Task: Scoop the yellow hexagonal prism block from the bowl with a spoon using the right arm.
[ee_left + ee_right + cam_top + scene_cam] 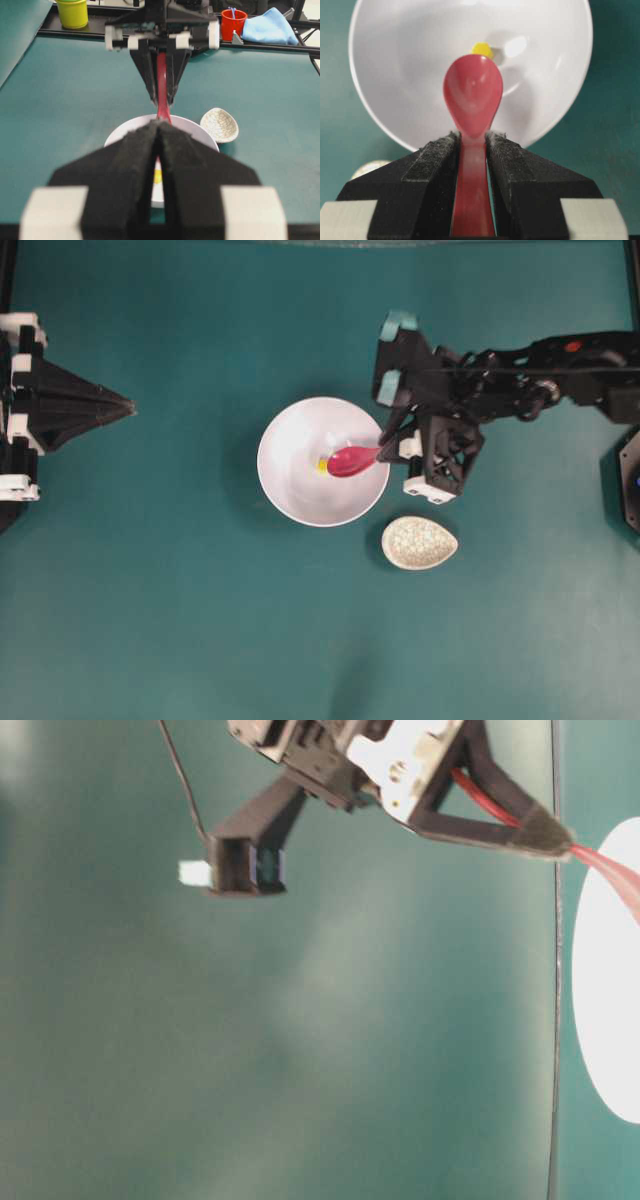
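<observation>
The right hand (472, 142) grips the pink-red spoon (472, 97) over the white bowl (400, 65); the yellow block (482, 49) sits just past the scoop; the left hand (157, 132) is closed.

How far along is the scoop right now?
Done: the right gripper has the spoon clamped by its handle between its fingers, scoop over the bowl. In hand: the scoop's tip sits just short of the yellow block, which lies on the bowl's floor. Left: sliding under the block and lifting it out.
</observation>
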Controlling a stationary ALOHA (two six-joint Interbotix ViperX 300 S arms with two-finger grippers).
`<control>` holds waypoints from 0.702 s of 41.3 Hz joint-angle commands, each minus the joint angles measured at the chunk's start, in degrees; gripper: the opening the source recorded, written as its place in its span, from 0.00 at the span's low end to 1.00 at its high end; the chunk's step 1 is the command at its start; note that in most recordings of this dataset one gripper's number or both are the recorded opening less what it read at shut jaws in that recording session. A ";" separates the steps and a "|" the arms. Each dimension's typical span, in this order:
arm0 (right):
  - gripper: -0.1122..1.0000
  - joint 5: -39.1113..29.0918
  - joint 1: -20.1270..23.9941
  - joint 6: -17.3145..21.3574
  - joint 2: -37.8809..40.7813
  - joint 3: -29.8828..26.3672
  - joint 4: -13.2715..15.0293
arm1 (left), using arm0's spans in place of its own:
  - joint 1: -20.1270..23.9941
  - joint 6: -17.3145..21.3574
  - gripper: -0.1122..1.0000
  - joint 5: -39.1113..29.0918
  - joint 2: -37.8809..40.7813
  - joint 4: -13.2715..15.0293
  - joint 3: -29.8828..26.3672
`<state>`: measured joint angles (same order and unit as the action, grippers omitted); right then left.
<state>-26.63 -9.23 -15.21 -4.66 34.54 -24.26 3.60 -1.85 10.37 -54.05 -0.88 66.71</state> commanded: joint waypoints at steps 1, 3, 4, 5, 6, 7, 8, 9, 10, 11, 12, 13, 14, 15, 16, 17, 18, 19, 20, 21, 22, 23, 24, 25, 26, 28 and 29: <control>0.33 -0.79 -0.26 0.18 0.26 -2.02 0.09 | 0.09 -0.09 0.10 0.70 0.26 0.09 -1.67; 0.33 -1.05 -0.18 0.18 0.88 -2.20 0.09 | 0.09 -0.09 0.10 0.70 0.26 0.00 -1.67; 0.33 -1.14 -0.26 0.18 1.05 -2.29 0.09 | 0.09 -0.09 0.10 0.70 0.26 0.00 -1.67; 0.33 -1.14 -0.26 0.18 1.23 -2.29 0.09 | 0.18 -0.09 0.10 0.62 0.26 0.00 -1.67; 0.33 -1.14 -0.18 0.18 1.41 -2.29 0.09 | 0.18 -0.09 0.10 0.70 0.18 0.00 -1.67; 0.33 -1.14 -0.26 0.18 1.58 -2.20 0.09 | 0.09 -0.09 0.10 0.70 0.26 0.00 -1.67; 0.33 -1.14 -0.26 0.18 1.67 -2.20 0.09 | 0.18 -0.09 0.10 0.70 0.26 0.00 -1.67; 0.33 -1.14 -0.26 0.18 1.67 -2.29 0.09 | 0.18 -0.09 0.10 0.70 0.18 0.00 -1.67; 0.33 -1.14 -0.18 0.18 1.76 -2.29 0.09 | 0.18 -0.09 0.10 0.70 0.26 0.00 -1.67; 0.33 -1.14 -0.26 0.18 1.67 -2.20 0.09 | 0.09 -0.09 0.10 0.70 0.26 0.00 -1.67; 0.33 -1.14 -0.26 0.18 1.76 -2.29 0.09 | 0.18 -0.09 0.10 0.70 0.18 0.00 -1.67; 0.33 -1.14 -0.26 0.18 1.76 -2.20 0.09 | 0.18 -0.09 0.10 0.79 0.18 0.09 -1.67; 0.33 -1.14 -0.26 0.18 1.67 -2.20 0.09 | 0.18 -0.09 0.10 0.88 0.18 0.00 -1.67; 0.33 -1.05 -0.26 0.18 1.76 -2.20 0.09 | 0.18 -0.09 0.10 0.88 0.18 0.09 -1.76; 0.33 -0.97 -0.26 0.18 1.76 -2.29 0.09 | 0.18 -0.09 0.10 0.88 0.18 0.00 -1.67; 0.33 -0.88 -0.26 0.18 1.76 -2.20 0.18 | 0.18 -0.09 0.10 0.97 0.18 0.00 -1.67; 0.33 -0.88 -0.26 0.18 1.76 -2.29 0.18 | 0.09 -0.09 0.10 0.97 0.18 0.00 -1.67; 0.33 -0.88 -0.18 0.18 1.76 -2.29 0.09 | 0.18 -0.09 0.10 1.05 0.18 0.00 -1.76; 0.33 -0.70 -0.26 0.18 1.76 -2.29 0.09 | 0.18 -0.09 0.10 1.05 0.18 0.00 -1.67; 0.33 -0.62 -0.18 0.18 1.93 -2.29 0.09 | 0.09 -0.09 0.10 1.05 0.18 0.09 -1.67; 0.33 -0.44 -0.26 0.18 1.93 -2.29 0.09 | 0.18 -0.09 0.10 1.05 0.18 0.00 -1.67; 0.33 -0.35 -0.26 0.18 1.93 -2.29 0.09 | 0.09 -0.09 0.10 1.05 0.26 0.09 -1.76; 0.33 -0.26 -0.26 0.26 2.02 -2.29 0.09 | 0.09 -0.09 0.10 1.05 0.18 0.00 -1.76; 0.33 0.00 -0.18 0.18 2.11 -2.29 0.09 | 0.18 -0.09 0.10 1.05 0.18 0.00 -1.76; 0.33 0.09 -0.18 0.18 2.20 -2.29 0.09 | 0.18 -0.09 0.10 1.14 0.18 0.00 -1.67; 0.33 0.44 -0.26 0.18 2.37 -2.29 0.09 | 0.09 -0.09 0.10 1.14 0.18 0.00 -1.76; 0.33 0.53 -0.26 0.18 2.46 -2.29 0.09 | 0.18 -0.09 0.10 1.23 0.26 0.00 -1.67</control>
<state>-26.81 -9.23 -15.12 -1.58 33.66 -24.17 3.69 -1.85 10.90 -54.05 -0.88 66.71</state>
